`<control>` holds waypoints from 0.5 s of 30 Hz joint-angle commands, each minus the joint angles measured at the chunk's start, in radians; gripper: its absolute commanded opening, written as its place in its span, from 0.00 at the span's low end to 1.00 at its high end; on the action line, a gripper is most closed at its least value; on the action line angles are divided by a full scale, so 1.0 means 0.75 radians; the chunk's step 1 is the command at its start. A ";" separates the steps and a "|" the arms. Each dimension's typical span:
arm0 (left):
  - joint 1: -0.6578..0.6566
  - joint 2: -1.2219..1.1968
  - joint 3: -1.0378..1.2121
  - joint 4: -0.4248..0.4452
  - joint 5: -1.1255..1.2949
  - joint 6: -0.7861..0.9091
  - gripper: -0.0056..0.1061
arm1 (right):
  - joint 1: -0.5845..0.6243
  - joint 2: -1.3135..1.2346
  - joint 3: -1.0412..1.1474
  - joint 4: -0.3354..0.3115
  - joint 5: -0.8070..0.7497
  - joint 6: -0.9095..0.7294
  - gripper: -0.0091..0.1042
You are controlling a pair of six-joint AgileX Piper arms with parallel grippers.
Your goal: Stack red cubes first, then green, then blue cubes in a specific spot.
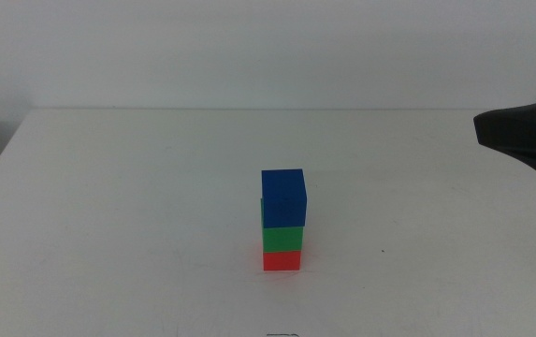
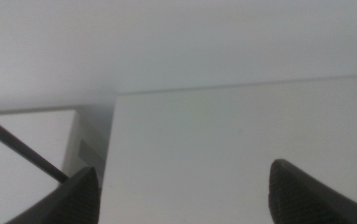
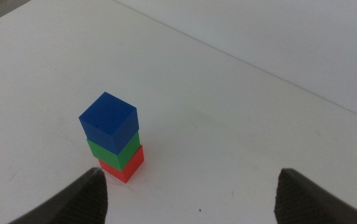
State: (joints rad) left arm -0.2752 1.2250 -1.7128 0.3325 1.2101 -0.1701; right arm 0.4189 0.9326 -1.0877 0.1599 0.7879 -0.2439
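Altogether one red cube (image 1: 282,260), one green (image 1: 282,239), one blue (image 1: 283,197).

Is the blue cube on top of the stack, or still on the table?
On top: the blue cube sits on the green cube, above the red cube.

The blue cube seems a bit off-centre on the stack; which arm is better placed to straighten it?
Probably the right. The right gripper is open and its wrist view looks onto the blue cube, green cube and red cube. The left gripper sees only bare table, away from the stack.
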 commanded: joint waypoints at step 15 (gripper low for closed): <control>0.463 -0.295 0.392 -0.480 -0.800 -0.008 0.87 | -0.582 -0.108 -0.007 -0.117 -0.488 -0.018 0.83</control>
State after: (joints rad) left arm 0.0669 1.0485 -1.4662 0.0258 0.8075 -0.1701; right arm 0.0121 0.8806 -1.0757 0.0779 0.5304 -0.2447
